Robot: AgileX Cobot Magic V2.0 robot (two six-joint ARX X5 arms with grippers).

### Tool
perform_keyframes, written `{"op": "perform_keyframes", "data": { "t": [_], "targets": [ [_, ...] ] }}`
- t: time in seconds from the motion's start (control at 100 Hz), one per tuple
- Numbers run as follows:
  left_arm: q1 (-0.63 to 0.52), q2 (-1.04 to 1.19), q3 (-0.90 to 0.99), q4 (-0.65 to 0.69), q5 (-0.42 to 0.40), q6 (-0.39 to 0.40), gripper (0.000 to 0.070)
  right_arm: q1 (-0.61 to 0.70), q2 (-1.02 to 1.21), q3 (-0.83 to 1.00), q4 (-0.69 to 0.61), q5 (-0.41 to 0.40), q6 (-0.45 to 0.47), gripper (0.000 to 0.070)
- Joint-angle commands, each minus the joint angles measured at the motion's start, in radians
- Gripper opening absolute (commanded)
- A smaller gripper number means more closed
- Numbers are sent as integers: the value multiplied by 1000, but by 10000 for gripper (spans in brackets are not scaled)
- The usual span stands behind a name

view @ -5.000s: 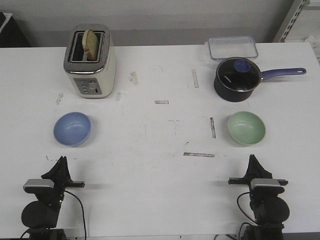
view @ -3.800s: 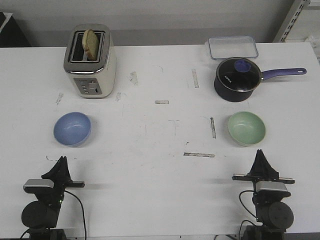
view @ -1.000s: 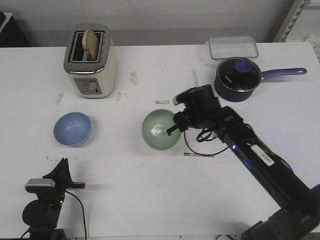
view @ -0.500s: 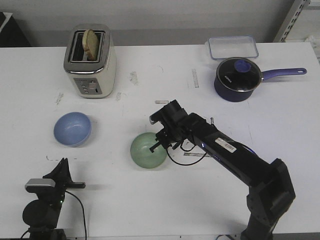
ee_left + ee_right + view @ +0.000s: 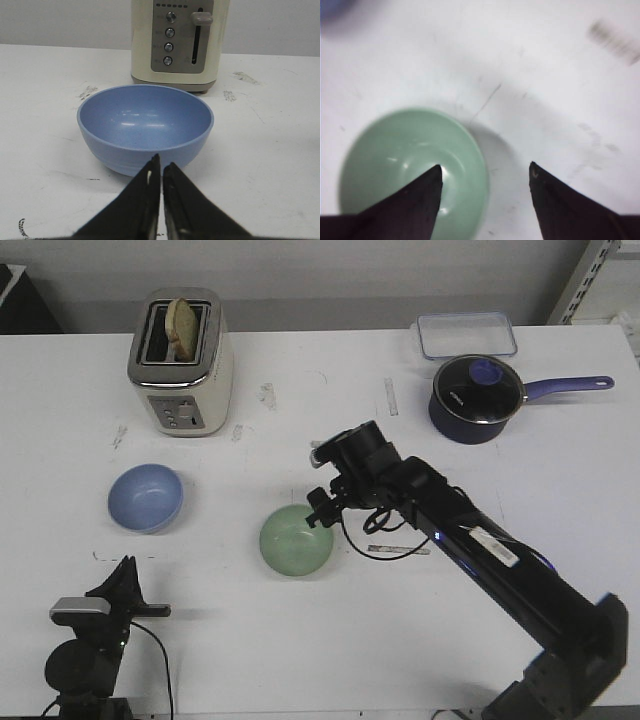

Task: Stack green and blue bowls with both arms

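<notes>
The pale green bowl [image 5: 297, 541] sits upright on the table near the middle, toward the front. My right gripper [image 5: 322, 512] hovers just above its far right rim, open and empty; in the right wrist view the gripper [image 5: 486, 172] straddles the rim of the green bowl [image 5: 405, 165], one finger over the inside, one outside. The blue bowl [image 5: 145, 497] sits at the left, below the toaster. My left gripper [image 5: 122, 578] rests at the front left, shut and empty, pointing at the blue bowl [image 5: 145, 127] a short way ahead of its tips [image 5: 161, 162].
A cream toaster [image 5: 181, 363] with bread stands behind the blue bowl. A dark lidded saucepan [image 5: 477, 397] with purple handle and a clear plastic container [image 5: 466, 334] stand at the back right. The right arm [image 5: 480, 550] stretches diagonally over the table's right half.
My right arm left its rest pose, carried the green bowl from the right side to the centre front, set it down and opened its jaws. The left arm has not moved.
</notes>
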Motion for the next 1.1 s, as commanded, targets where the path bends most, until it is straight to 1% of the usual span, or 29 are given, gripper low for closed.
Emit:
{"op": "perform_keyframes", "data": {
  "t": [0.0,0.06,0.14,0.25,0.33,0.42,0.58,0.69,0.79,0.94,1.09],
  "targets": [
    [2,-2,-21,9,0,-2,1,-23,-50,27,1,3,6,151],
    [2,-2,-21,9,0,-2,1,-56,-107,27,-3,10,-2,1],
    [2,-2,-21,9,0,-2,1,-107,-184,26,-15,64,-4,0],
    [2,-2,-21,9,0,-2,1,-179,-282,14,-39,195,-18,0],
    [2,-2,-21,9,0,-2,1,-232,-359,-35,-32,268,-23,0],
    [2,-2,-21,9,0,-2,1,-297,-457,-137,2,317,-23,0],
    [2,-2,-21,9,0,-2,1,-401,-670,-407,128,321,-77,0],
    [2,-2,-21,9,0,-2,1,-447,-828,-596,205,321,-77,0],
    [2,-2,-21,9,0,-2,1,-474,-966,-735,244,321,-77,0],
    [2,-2,-21,9,0,-2,1,-482,-1157,-880,272,319,-69,0],
    [2,-2,-21,11,0,-3,1,-482,-1315,-959,273,314,-63,0]
  ]
}}
